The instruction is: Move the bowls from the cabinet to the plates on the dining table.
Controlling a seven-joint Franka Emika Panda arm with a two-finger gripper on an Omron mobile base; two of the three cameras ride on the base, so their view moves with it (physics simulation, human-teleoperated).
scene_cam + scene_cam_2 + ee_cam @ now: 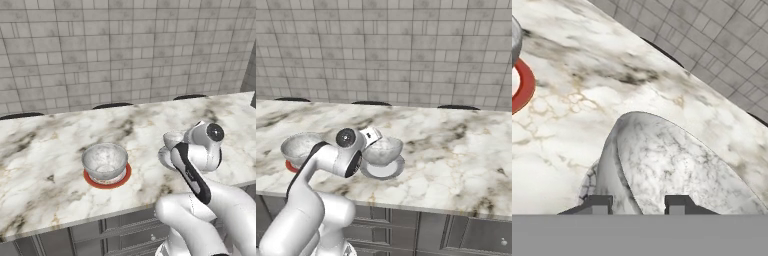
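One marbled grey-white bowl (105,160) sits on the red-orange plate (107,181) on the dining table (45,140). In the right base view this bowl (300,146) is at the left, behind my arm. The second bowl (384,149) rests on or just over the pale plate (383,171). My gripper (373,137) is at its left rim. In the hand view my gripper (639,205) straddles the wall of that bowl (677,165), one fingertip outside and one inside, open around the rim. The pale plate (587,186) peeks out below, and the red plate (524,85) is at the far left. The cabinet is out of view.
Dark rounded chair backs (112,105) line the table's far edge before a grey tiled wall (406,50). Grey panelled fronts (125,230) run under the near edge. Bare marble top (461,145) stretches right of the pale plate.
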